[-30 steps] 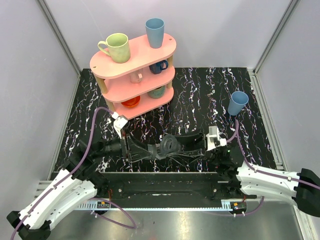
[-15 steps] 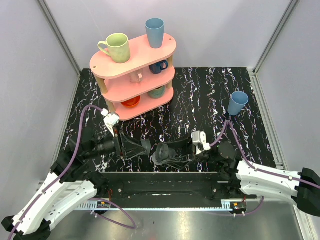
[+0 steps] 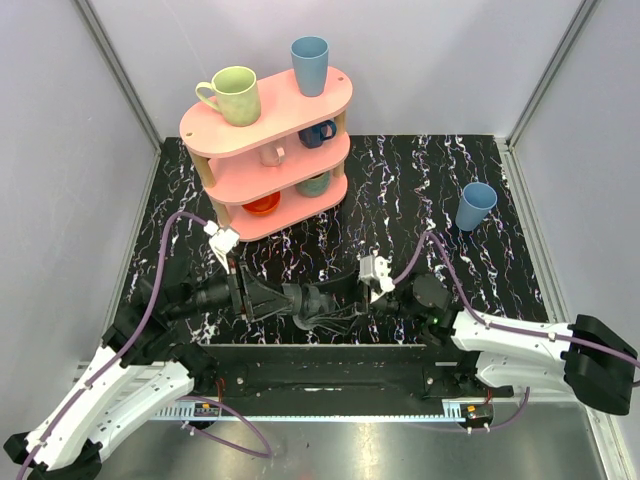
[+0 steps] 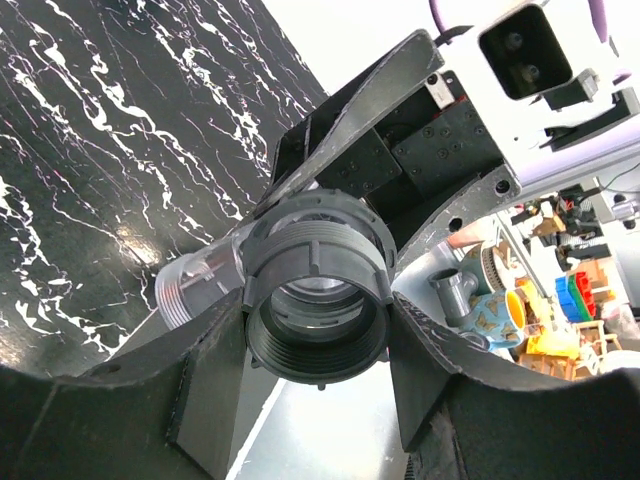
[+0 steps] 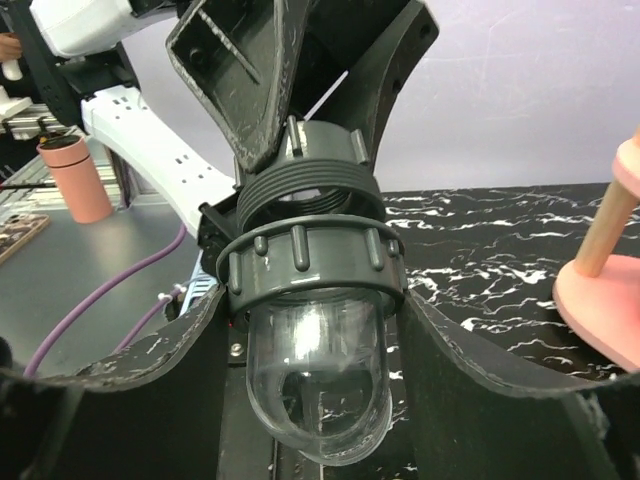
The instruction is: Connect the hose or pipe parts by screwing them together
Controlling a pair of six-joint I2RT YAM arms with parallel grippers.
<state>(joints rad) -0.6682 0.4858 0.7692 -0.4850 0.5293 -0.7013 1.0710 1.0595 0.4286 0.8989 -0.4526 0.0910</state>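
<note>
Two pipe parts meet end to end above the table's near edge. My left gripper point(image 3: 283, 298) point(image 4: 312, 330) is shut on a dark threaded collar point(image 4: 315, 300) point(image 5: 305, 185). Behind that collar a grey-translucent body point(image 4: 195, 290) with a ribbed side port shows. My right gripper point(image 3: 338, 306) point(image 5: 310, 325) is shut on the clear rounded fitting point(image 5: 315, 380), just under its dark ribbed ring point(image 5: 310, 262). In the right wrist view the threaded collar sits right against the ribbed ring, in line with it. How far the threads overlap is hidden.
A pink three-tier shelf point(image 3: 215, 128) with several mugs and cups stands at the back left; its foot point(image 5: 600, 290) shows in the right wrist view. A blue cup point(image 3: 475, 206) stands on the marbled table point(image 3: 400, 190) at the right. Purple cables point(image 3: 170, 250) loop off both wrists.
Both grippers shifted left and the parts stood apart half a second ago. My right gripper has since moved further left, bringing its fitting against the collar in the left gripper.
</note>
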